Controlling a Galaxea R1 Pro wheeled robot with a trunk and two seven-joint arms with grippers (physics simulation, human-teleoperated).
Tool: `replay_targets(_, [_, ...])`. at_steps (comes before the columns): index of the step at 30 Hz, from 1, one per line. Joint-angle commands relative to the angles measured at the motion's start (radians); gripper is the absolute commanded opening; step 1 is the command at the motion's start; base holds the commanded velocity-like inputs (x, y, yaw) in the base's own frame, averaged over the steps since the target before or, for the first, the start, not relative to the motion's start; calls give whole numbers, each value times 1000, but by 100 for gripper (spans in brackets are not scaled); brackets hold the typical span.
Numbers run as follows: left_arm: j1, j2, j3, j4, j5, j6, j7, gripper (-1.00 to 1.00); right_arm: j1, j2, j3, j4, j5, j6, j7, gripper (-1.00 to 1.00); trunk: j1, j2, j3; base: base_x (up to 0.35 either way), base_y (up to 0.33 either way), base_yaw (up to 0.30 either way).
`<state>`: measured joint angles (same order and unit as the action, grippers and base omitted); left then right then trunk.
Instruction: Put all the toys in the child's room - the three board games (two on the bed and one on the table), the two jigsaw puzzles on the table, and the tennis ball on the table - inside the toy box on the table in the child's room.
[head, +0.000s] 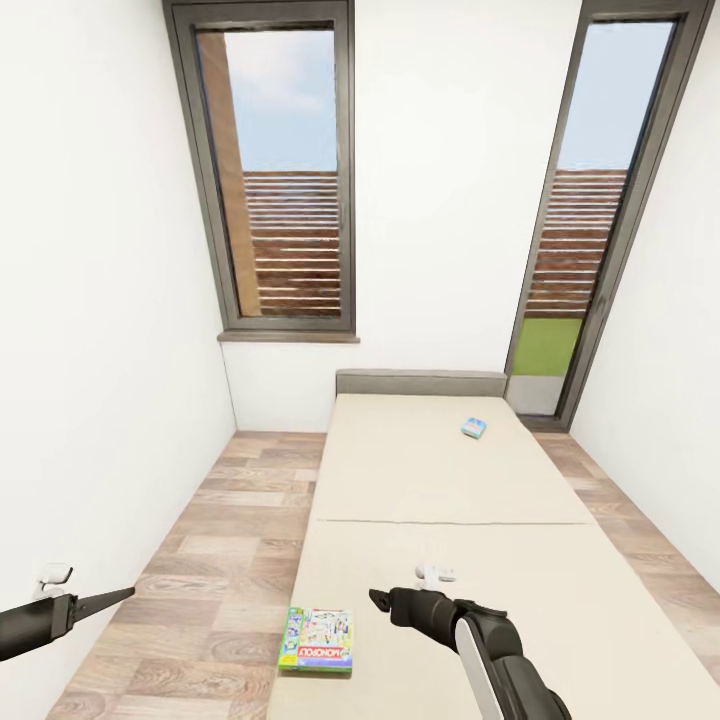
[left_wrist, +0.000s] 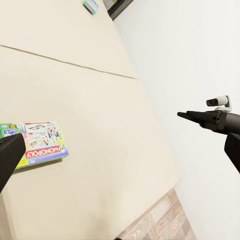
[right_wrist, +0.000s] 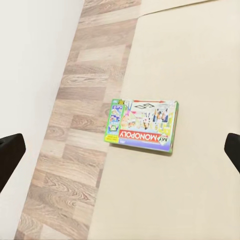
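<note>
— Can you read that small blue box (head: 474, 428) up by the headboard, well beyond the right claw (head: 378, 600)?

— No, too small. Blue with bright print is all I get.

— And the claw's fingers?

— From the head they overlap, so I can't tell the gap. In its own wrist view only two dark fingertips (right_wrist: 9, 156) poke in from the picture's edges, spread wide around the Monopoly box (right_wrist: 142, 125).

— The left claw (head: 128, 592)?

— Its arm runs off the frame edge, and the tip looks like a single point; the gap can't be judged.
</note>
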<state>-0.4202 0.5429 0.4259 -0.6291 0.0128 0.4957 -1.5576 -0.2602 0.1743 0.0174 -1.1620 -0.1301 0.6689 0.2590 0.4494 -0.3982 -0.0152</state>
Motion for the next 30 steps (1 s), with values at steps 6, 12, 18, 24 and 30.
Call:
replay_targets(6, [-1,0,1,0,-1,11,-4,100,-1,0,0,-1,-10,6,-1,100,1,-2,-5,0,0,0])
replay_targets(12, [-1,-1,1,0,-1,11,-3,100,-1,0,0,-1,-32,5,-1,100,1,-2,-7,0,0,0])
replay_targets(18, [-1,-3,1,0,-1,11,-3,100,-1,0,0,-1,-48,5,-2,100,1,-2,-7,0,0,0])
replay_targets(24, [-1,-14,0,-5,-1,12,9,100,-1,0,0,-2,-52,6,-2,100,1,-2,-11,0,0,0])
replay_targets(30, [-1,-30,-1,-13,-1,14,60,100,-1,0,0,-2,-54,7,-2,100,1,-2,-19,0,0,0])
